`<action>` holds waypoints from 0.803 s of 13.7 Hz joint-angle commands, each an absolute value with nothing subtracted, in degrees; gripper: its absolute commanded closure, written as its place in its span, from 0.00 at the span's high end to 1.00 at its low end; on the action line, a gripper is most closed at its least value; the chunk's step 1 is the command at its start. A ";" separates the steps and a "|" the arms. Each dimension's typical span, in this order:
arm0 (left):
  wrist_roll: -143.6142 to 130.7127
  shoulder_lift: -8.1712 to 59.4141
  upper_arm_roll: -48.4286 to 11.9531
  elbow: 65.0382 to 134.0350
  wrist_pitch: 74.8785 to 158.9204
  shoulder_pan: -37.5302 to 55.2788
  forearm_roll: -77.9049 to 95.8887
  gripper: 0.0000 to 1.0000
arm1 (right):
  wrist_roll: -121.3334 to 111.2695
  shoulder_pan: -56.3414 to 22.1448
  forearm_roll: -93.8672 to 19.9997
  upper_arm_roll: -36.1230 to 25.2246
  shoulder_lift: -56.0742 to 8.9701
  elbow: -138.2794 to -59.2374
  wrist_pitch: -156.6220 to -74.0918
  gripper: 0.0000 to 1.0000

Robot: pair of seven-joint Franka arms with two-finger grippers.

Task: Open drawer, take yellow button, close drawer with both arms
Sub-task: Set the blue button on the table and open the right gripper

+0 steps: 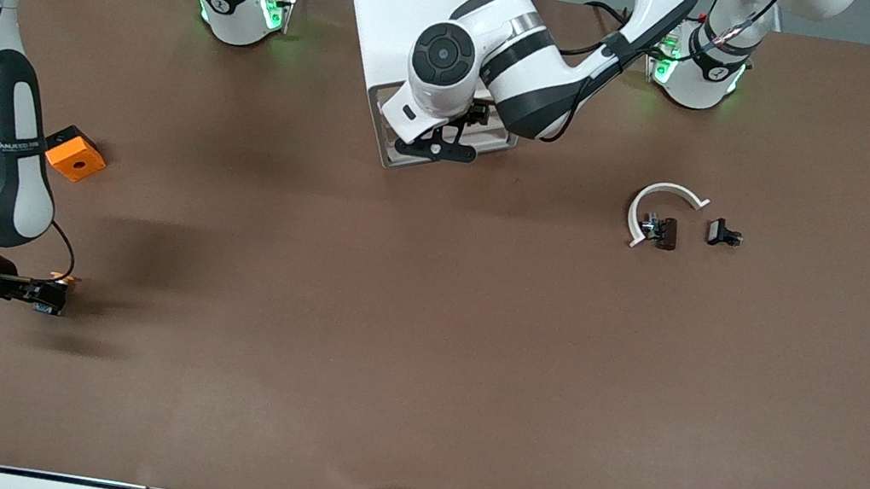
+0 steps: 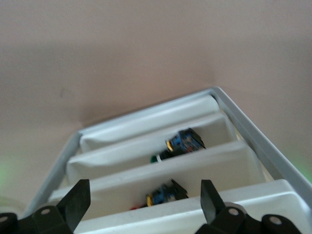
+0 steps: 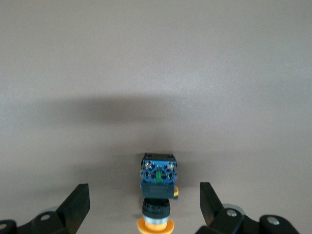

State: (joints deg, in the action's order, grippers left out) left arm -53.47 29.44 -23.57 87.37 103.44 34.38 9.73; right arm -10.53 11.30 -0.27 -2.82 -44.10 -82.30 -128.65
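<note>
I have the button [image 3: 157, 195] out of the cabinet: it lies on the brown table [image 1: 420, 346] at the right arm's end, nearer the front camera than the orange cube [image 1: 76, 155]. My right gripper [image 3: 146, 204] sits low at it with fingers spread wide, the button between them and untouched in the right wrist view, so I judge the taking part done.

What is left is the closing. My left gripper [image 2: 146, 204] hangs in front of the white cabinet [image 1: 418, 9], fingers apart and holding nothing. The drawer [image 2: 161, 168] is pulled out, with more small push-buttons lying in its compartments. I take the push on its front to be my next job.
</note>
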 commanded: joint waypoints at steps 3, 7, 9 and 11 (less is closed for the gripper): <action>-53.61 28.56 -23.64 87.89 102.30 35.24 16.17 1.00 | -11.34 11.78 -0.97 -2.29 -34.48 -82.09 -112.37 1.00; -53.53 28.22 -23.64 88.07 102.22 34.46 16.17 1.00 | -10.90 13.18 -1.14 -2.55 -24.28 -82.26 -94.60 1.00; -53.53 27.69 -23.12 87.89 102.22 34.19 16.17 1.00 | -10.64 13.01 -0.79 -2.55 -20.32 -81.74 -88.62 1.00; -53.61 26.90 -23.03 87.45 102.22 31.92 16.08 1.00 | -10.55 13.18 -1.05 -2.64 -16.80 -81.47 -84.83 1.00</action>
State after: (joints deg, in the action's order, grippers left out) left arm -53.88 29.19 -23.32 87.02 103.27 33.89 14.88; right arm -10.59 12.52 -0.27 -3.17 -20.41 -79.83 -86.86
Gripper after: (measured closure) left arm 0.000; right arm 0.000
